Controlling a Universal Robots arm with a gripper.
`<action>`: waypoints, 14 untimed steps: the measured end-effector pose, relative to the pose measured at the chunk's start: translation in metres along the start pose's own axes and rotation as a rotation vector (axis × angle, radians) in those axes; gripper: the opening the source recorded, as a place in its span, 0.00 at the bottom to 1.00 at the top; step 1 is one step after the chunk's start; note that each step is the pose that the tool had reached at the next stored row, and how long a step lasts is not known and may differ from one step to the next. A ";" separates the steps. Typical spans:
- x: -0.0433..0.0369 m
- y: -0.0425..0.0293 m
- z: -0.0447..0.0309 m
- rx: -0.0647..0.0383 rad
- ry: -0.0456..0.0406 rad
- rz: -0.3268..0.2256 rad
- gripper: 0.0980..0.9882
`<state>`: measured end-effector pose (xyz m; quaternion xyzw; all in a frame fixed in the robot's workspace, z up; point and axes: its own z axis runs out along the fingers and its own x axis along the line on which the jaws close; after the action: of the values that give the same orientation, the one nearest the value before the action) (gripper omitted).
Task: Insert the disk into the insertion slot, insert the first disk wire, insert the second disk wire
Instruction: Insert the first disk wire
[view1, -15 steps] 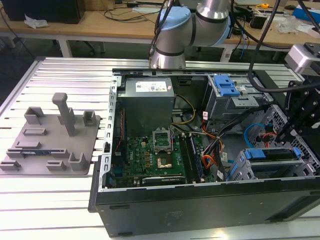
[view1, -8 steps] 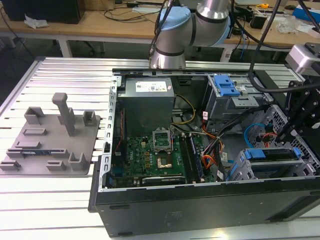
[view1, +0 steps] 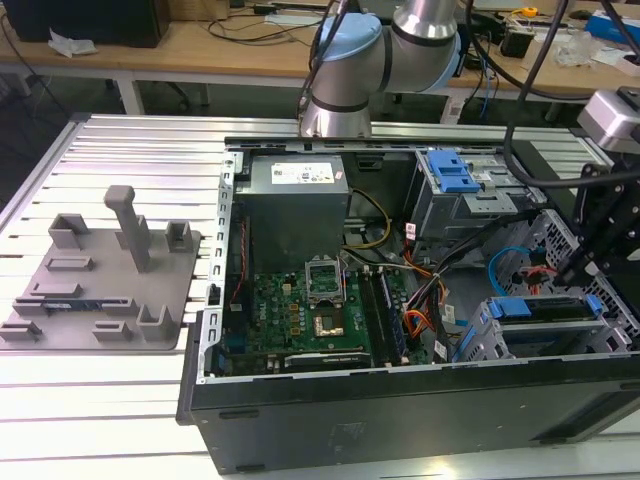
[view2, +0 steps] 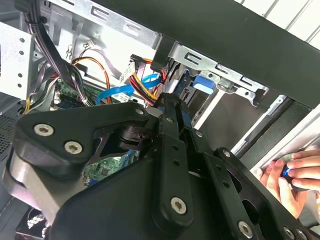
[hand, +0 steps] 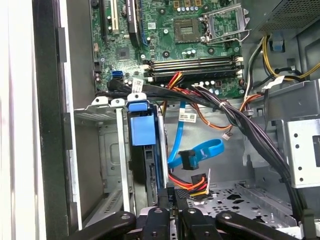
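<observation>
Jaws closed by the red wires, behind the flat hard drive in its bright blue plastic carrier, drive lying inside the grey perforated sheet-metal cage, exterior view's near right of the open black computer case, slatted aluminium bench beneath

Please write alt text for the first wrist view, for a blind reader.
The gripper is at the edge of the disk, whose blue carrier sits in the grey insertion slot of an open computer case. A blue flat cable and red, yellow and black wires lie beside it; the green motherboard is beyond.
</observation>
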<state>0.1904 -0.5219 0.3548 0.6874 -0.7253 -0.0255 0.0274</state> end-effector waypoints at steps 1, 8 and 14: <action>0.0007 -0.0002 0.0000 0.000 0.0000 0.000 0.07; 0.0047 -0.0009 0.0009 0.000 -0.0001 0.000 0.07; 0.0070 -0.0012 0.0033 0.001 0.0000 0.000 0.07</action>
<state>0.1909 -0.5290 0.3515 0.6874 -0.7254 -0.0252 0.0270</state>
